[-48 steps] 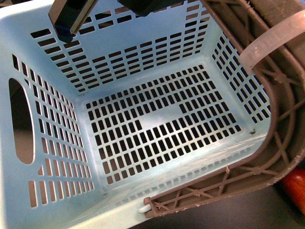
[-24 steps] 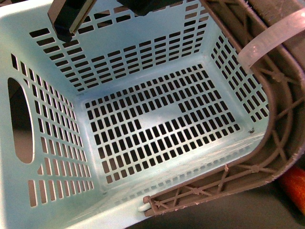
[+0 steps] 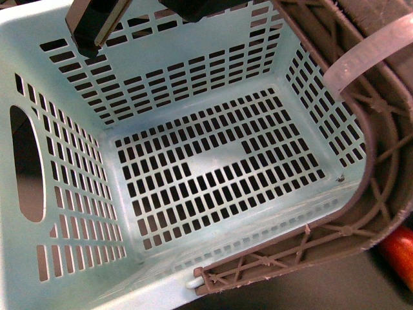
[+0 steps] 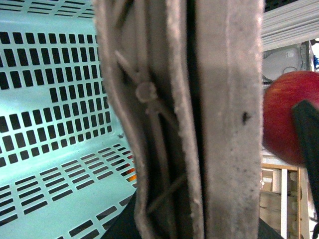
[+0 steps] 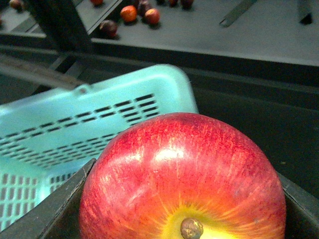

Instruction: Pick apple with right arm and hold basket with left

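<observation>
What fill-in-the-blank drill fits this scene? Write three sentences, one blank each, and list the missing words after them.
1. The right gripper is closed on a red ____.
2. With no fruit inside it, the basket is ____.
3. The white zip tie is bound round the basket's brown ____.

Missing words: apple; empty; handle.

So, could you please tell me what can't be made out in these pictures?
Left wrist view: the handle fills the middle of the frame, hiding the left jaws; the apple is cut by the edge.
Right wrist view: the apple covers the right jaws' tips; far fruits are too small to name.
Front view: the basket hides whatever lies under it; a red-orange thing is cropped.
</observation>
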### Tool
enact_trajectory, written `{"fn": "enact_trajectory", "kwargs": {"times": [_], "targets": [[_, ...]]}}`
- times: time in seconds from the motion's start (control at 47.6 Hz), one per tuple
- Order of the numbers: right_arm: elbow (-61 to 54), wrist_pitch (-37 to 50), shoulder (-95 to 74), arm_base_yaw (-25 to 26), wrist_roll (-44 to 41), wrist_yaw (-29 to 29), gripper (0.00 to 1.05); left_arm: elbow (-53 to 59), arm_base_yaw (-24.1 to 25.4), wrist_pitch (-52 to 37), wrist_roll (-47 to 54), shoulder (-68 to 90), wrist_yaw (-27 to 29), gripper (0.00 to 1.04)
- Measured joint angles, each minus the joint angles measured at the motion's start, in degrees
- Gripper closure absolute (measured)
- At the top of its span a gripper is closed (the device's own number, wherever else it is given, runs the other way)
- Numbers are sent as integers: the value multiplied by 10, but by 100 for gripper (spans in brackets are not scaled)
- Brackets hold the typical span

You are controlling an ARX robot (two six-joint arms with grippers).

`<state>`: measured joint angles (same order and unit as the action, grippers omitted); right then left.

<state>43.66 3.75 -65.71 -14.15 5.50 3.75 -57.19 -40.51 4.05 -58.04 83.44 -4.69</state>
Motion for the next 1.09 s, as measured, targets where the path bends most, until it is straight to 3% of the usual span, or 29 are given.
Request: {"fn": "enact_trajectory", "kwargs": {"times": [0.21,0.483,0.567,0.609,0.862,1.093], "targets": [[-12,18,-27,-55,16,-23,24,0,0,0,0,0,0,89],[-13,33,-66,-79,51,-42,23,0,0,0,0,0,0,89],[-16,33,-67,-86,57,-44,8,0,0,0,0,0,0,89],[-17,34,-65,-86,60,-46,8,0,0,0,0,0,0,89],[-39,41,-25,-62,79,-69,9,0,0,0,1,2,0,89],[-85,46,78,4,84,-147,9,0,0,0,2,1,3,89]]}}
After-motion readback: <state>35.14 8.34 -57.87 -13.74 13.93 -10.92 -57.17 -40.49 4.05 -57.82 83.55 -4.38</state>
